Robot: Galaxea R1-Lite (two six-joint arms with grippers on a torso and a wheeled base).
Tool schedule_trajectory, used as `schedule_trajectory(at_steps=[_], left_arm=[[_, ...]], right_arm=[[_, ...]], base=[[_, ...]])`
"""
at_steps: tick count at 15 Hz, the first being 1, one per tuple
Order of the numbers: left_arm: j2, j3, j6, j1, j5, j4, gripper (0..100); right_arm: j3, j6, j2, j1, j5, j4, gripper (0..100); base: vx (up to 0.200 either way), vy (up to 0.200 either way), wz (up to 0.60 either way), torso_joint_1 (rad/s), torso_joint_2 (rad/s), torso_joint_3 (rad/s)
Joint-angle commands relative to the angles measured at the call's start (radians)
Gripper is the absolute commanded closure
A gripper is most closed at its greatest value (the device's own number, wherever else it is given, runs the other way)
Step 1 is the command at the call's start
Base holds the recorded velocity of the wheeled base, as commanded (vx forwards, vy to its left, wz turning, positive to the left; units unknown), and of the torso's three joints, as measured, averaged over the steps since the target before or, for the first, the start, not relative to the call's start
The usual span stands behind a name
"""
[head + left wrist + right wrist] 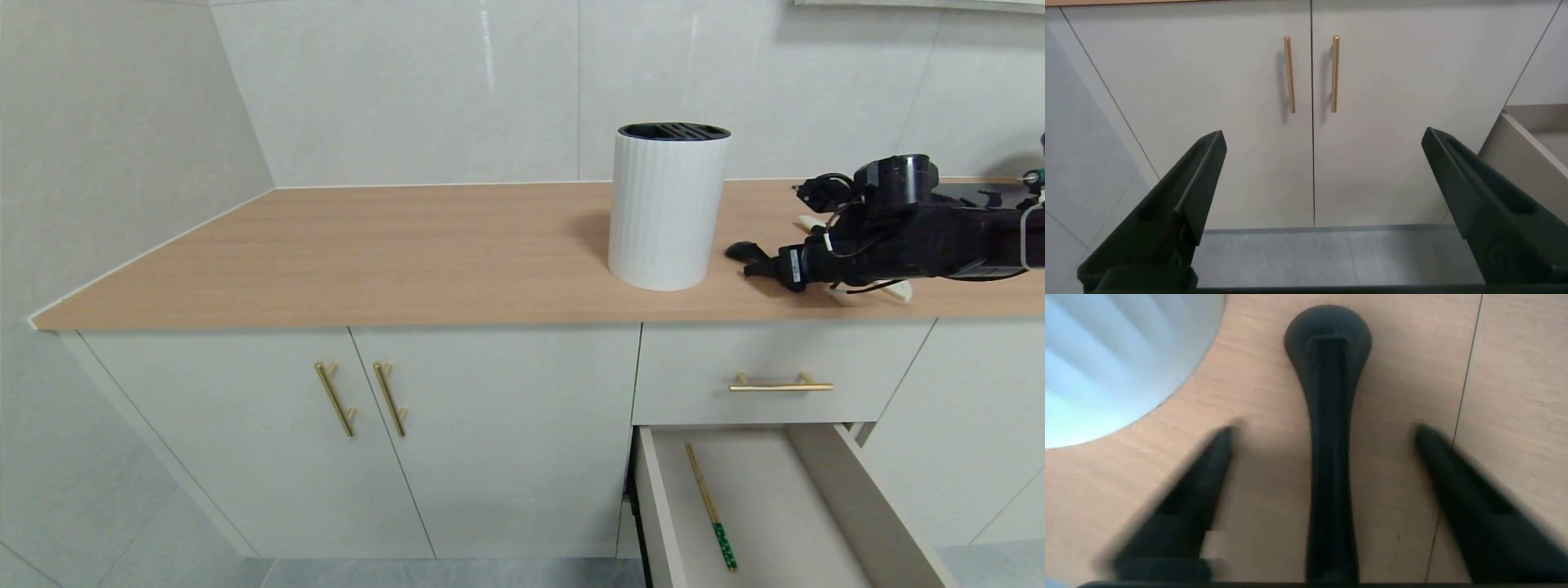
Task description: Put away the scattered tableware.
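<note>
The right gripper (759, 265) sat low over the light wooden worktop (367, 253), jaws released on either side of a slim black utensil handle (1327, 416) lying just beside the white ribbed cylindrical holder (668, 208). The left gripper (1323, 139), jaws spread, faced the white cabinet doors (1388, 147).

No readable text, labels, numbers or signs anywhere.

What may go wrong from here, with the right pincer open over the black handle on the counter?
The black handle lies untouched inside the open right pincer; closing off-centre may push it aside. The white holder stands close by; a swing while lifting may knock it.
</note>
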Motion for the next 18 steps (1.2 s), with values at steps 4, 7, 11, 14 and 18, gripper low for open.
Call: schedule_trajectory(at_steps=[4, 7, 11, 14, 18], left_arm=[[0.000, 0.000, 0.000, 0.001, 0.000, 0.000, 0], [0.000, 0.000, 0.000, -0.001, 0.000, 0.000, 0], [0.000, 0.000, 0.000, 0.001, 0.000, 0.000, 0], [0.000, 0.000, 0.000, -0.001, 0.000, 0.000, 0], [0.000, 0.000, 0.000, 0.001, 0.000, 0.000, 0]], right_arm=[[-0.018, -0.001, 0.035, 0.000, 0.000, 0.006, 100], [-0.018, -0.001, 0.026, 0.000, -0.004, 0.008, 100], [0.031, 0.123, -0.112, 0.002, -0.046, 0.015, 100], [0.245, 0.212, -0.391, 0.014, -0.063, 0.015, 100], [0.464, 0.232, -0.568, 0.043, -0.220, 0.095, 100]], base=[[0.000, 0.000, 0.00, 0.000, 0.00, 0.000], [0.000, 0.000, 0.00, 0.000, 0.00, 0.000], [0.000, 0.000, 0.00, 0.000, 0.00, 0.000], [0.000, 0.000, 0.00, 0.000, 0.00, 0.000], [0.000, 0.000, 0.00, 0.000, 0.00, 0.000]])
